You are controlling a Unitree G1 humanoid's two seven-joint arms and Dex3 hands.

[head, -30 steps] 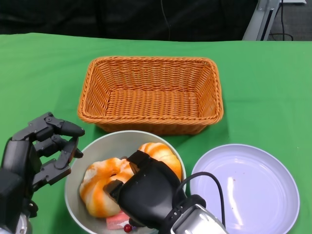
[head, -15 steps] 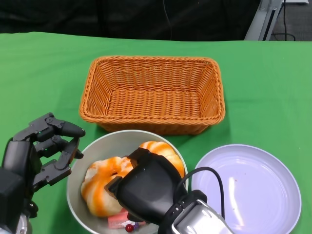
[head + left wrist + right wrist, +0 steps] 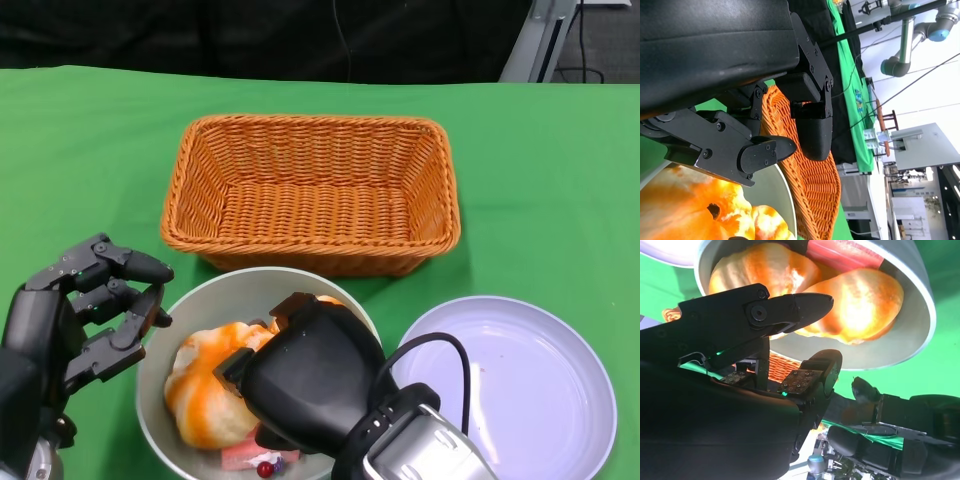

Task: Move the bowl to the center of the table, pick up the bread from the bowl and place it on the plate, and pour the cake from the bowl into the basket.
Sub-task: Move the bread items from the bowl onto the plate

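A grey bowl (image 3: 196,306) sits at the near middle of the table and holds orange-and-white bread (image 3: 203,388) and a pink piece of cake (image 3: 243,456). My right hand (image 3: 310,385) hovers low over the bowl and hides the bread's right part. In the right wrist view its fingers (image 3: 790,310) are spread just above the bread (image 3: 860,305), with the cake (image 3: 840,252) behind; nothing is gripped. My left hand (image 3: 92,308) stands beside the bowl's left rim with fingers nearly closed, holding nothing. The purple plate (image 3: 520,390) lies right of the bowl.
A brown wicker basket (image 3: 310,190) stands just beyond the bowl, its near wall almost touching the rim. In the left wrist view the basket (image 3: 810,185) and bowl rim (image 3: 785,195) lie close past my left hand's fingers (image 3: 765,150). Green cloth covers the table.
My right hand has risen and slid further over the bowl, hiding more of the right-hand bread. The left hand has stayed in place.
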